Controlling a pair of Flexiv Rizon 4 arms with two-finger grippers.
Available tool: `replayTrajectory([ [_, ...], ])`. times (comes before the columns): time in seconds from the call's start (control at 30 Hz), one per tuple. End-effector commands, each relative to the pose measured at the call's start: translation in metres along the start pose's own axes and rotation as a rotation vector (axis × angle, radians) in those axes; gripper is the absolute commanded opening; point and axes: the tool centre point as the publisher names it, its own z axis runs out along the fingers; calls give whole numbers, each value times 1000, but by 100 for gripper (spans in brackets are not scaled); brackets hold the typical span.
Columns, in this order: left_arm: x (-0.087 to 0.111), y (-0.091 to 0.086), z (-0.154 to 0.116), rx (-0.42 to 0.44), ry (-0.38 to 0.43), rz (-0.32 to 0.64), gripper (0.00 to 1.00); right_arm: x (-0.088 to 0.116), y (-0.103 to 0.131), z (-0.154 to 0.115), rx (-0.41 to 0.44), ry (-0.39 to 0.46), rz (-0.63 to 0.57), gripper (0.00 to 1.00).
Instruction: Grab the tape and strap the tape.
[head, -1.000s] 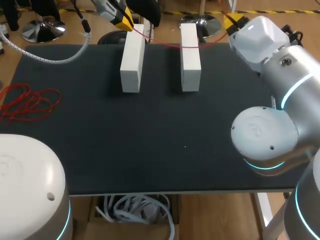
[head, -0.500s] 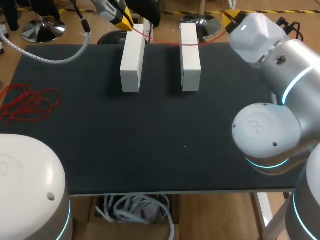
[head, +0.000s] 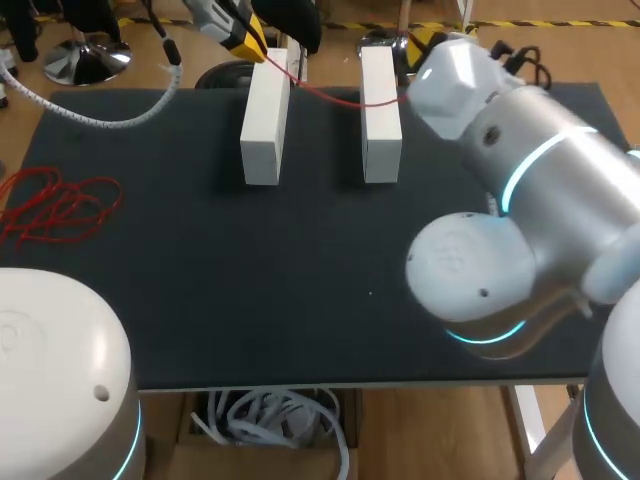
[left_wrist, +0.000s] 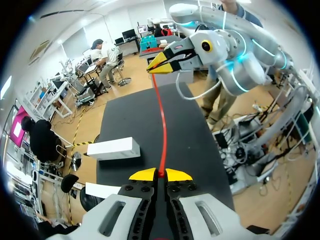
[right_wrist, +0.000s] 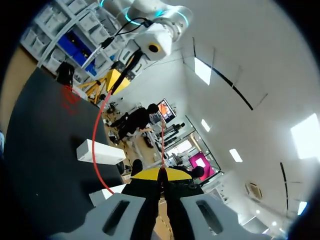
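Table (head: 300, 260), tape (head: 330, 96) clamped in left tool (left_wrist: 160, 174), right tool (right_wrist: 160, 172)

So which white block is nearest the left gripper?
The left block: the left gripper hangs at its far end; the other block lies nearer the right gripper.

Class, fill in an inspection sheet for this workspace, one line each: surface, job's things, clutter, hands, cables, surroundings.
Surface: black mat covering the table.
Job's things: red tape strung between both hands, crossing the far ends of the left white block and the right white block, which lie parallel; whether it touches them cannot be told.
Clutter: tangle of red cord at the mat's left edge.
Hands: left hand shut on the red tape; right hand shut on its other end.
Cables: white spiral-wrapped cable over the mat's far left corner.
Surroundings: wooden floor with yellow-black tape, chair bases, people in the lab.
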Motion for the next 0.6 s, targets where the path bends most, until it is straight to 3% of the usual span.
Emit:
replayTrajectory([
  [0.03, 0, 0, -1, -5, 2, -1, 0, 12, 12, 7, 425, -202, -23, 0],
  [0.6, 0, 0, -1, -5, 2, -1, 0, 23, 19, 13, 530, -196, -141, 0],
])
